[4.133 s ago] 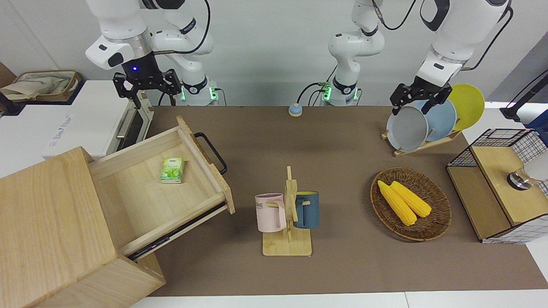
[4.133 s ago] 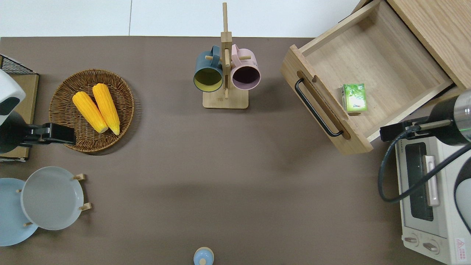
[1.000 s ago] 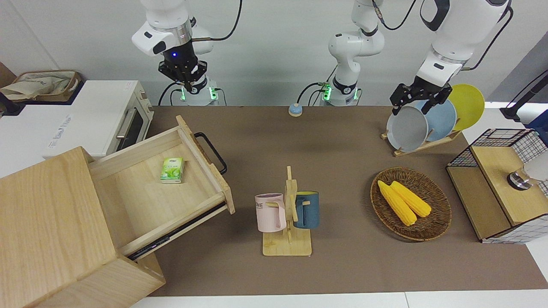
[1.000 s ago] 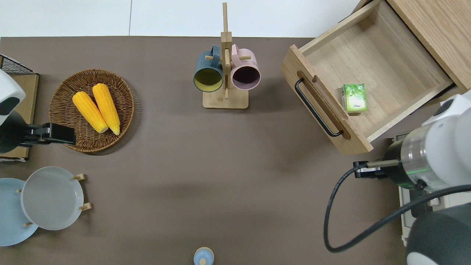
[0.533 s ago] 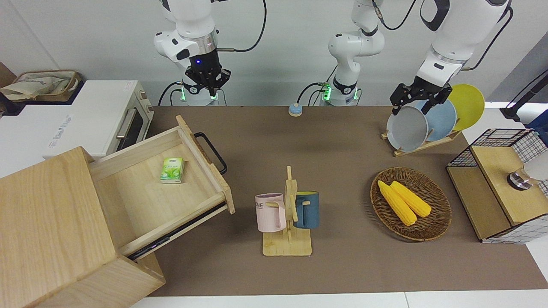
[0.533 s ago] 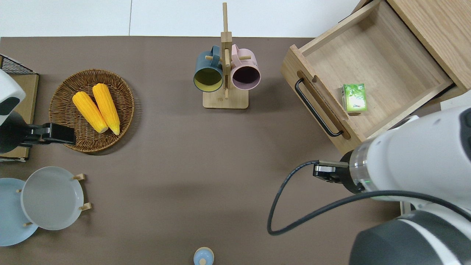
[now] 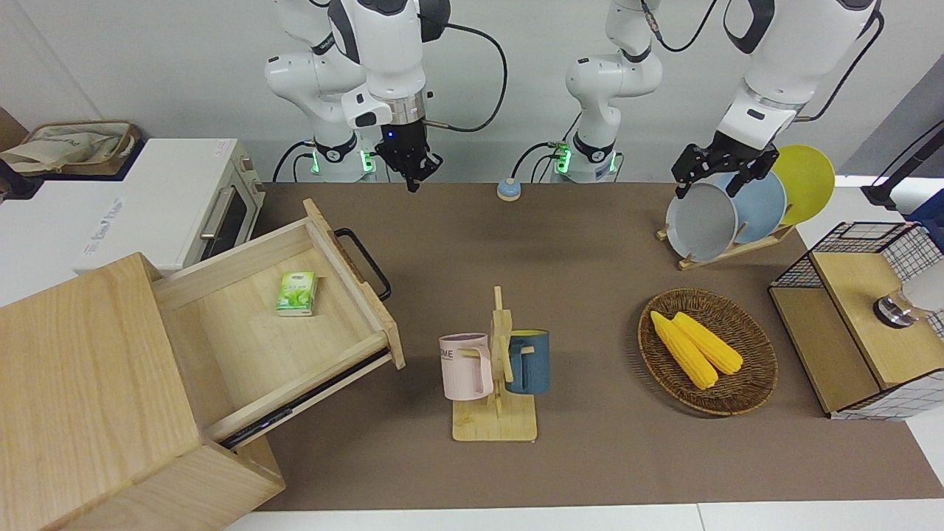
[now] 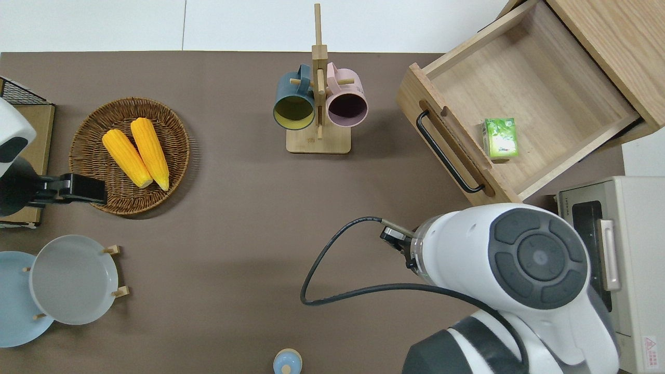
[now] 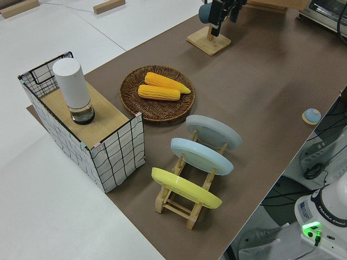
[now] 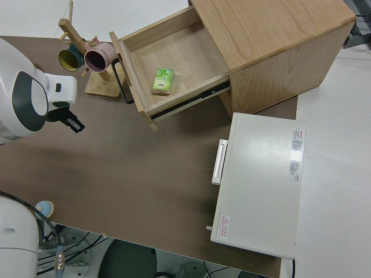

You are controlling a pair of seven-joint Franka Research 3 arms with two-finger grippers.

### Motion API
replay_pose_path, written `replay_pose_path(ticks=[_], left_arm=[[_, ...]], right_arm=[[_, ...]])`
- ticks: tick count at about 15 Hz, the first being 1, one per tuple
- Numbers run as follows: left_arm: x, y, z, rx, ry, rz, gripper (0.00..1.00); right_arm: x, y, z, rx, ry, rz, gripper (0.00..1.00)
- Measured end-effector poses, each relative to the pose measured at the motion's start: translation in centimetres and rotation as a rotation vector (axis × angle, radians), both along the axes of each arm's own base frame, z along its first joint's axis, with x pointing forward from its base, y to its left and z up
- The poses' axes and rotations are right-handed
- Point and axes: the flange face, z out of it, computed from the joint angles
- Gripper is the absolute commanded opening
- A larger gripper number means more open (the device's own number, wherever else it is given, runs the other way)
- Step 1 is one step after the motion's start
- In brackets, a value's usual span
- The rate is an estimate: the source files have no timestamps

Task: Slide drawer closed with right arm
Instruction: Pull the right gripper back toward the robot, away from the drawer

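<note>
The light-wood drawer stands pulled out of its cabinet, with its black bar handle facing the table's middle. A small green pack lies in it. The drawer and handle also show in the overhead view. My right gripper, with its blue light on, is shut and empty. It points down over the brown mat, apart from the drawer and nearer to the robots than the drawer's front corner. It also shows in the right side view. My left arm is parked, its gripper open.
A white toaster oven stands beside the drawer, nearer to the robots. A mug rack is at mid-table. A corn basket, plate rack and wire box are at the left arm's end. A small blue knob sits near the robots.
My right arm has swung from over the toaster oven toward the table's middle and come lower. Its fingers, open at first, are now shut. The drawer has not moved.
</note>
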Motion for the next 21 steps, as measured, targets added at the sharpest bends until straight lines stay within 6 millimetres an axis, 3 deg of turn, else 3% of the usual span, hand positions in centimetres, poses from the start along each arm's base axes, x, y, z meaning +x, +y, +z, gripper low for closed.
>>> replay_pose_path(ticks=[8, 17, 21], left_arm=[[0.0, 0.0, 0.0, 0.000, 0.000, 0.000, 1.00], [0.0, 0.0, 0.0, 0.000, 0.000, 0.000, 1.00], [0.0, 0.0, 0.0, 0.000, 0.000, 0.000, 1.00]], right_arm=[[0.7, -0.2, -2.5, 0.024, -0.026, -0.214, 0.000], [2.5, -0.8, -6.7, -0.062, -0.009, -0.260, 0.000], [3.3, -1.8, -7.4, -0.093, -0.025, -0.283, 0.000]])
